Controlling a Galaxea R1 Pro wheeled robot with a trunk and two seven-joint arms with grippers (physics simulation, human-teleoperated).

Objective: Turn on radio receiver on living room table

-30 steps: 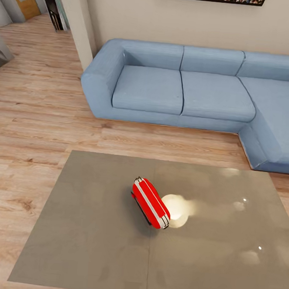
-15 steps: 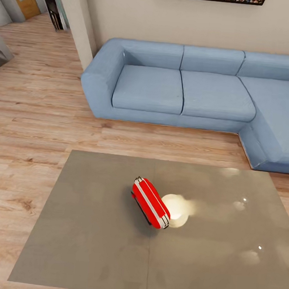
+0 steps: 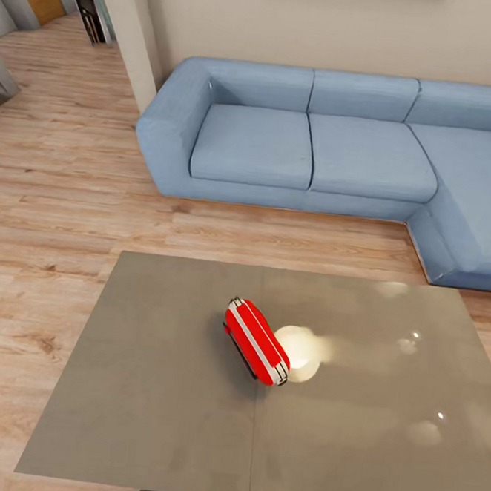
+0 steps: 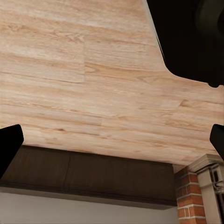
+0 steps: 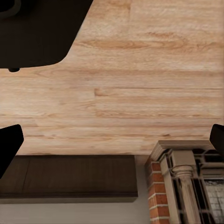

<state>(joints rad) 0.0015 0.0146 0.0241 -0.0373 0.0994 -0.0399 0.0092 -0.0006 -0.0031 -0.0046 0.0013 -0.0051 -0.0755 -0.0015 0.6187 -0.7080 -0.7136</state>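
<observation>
From the head camera, the radio (image 3: 256, 341) stood on its edge near the middle of the grey table (image 3: 149, 416), its red body and white band turned up toward the camera and its long side running diagonally. Its dial and grille could not be seen from there, so which face carried the switch could not be told. A bright round lamp glare (image 3: 299, 353) lay on the glossy top just beside it. Behind the table, across a strip of wood floor (image 3: 54, 221), sat the blue sofa (image 3: 321, 144), well apart from the radio. Nothing stood between the robot's side of the table and the radio.

In the left wrist view, the left gripper (image 4: 112, 142) showed only as two dark fingertips at opposite edges of the picture, spread wide with nothing between them, looking at plank floor, a dark skirting board (image 4: 84, 175) and a bit of brick pillar (image 4: 189, 196).

In the right wrist view, the right gripper (image 5: 112, 140) looked the same: tips far apart and empty, above floor and a brick column (image 5: 161, 196).

By my reading, the robot had reached the table, but neither arm was raised toward the radio; the reach and the switching on were both left to do.
</observation>
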